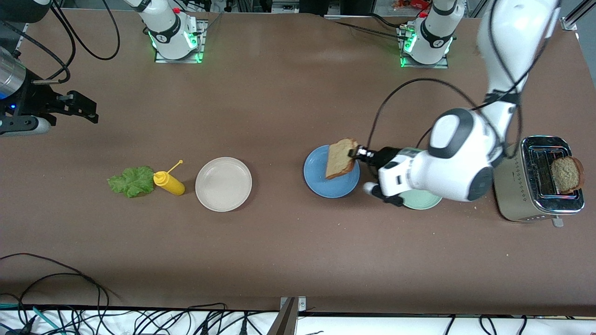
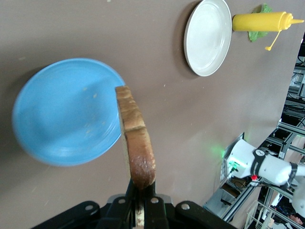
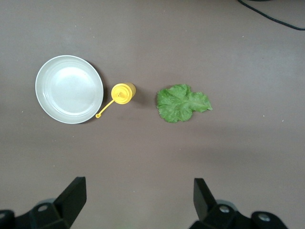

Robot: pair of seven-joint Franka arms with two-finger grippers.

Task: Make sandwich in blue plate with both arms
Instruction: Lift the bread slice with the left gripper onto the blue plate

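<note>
Three plates sit on the table: one blue, one beige and one pale green, the last mostly hidden under the left arm. There are two bread slices: one toast held over the blue plate, and one slice standing in the toaster. One lettuce leaf and one yellow bottle lie beside each other. Two arms show, each with one gripper: left, right.

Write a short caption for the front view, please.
Left pincer holds toast over blue plate.
</note>
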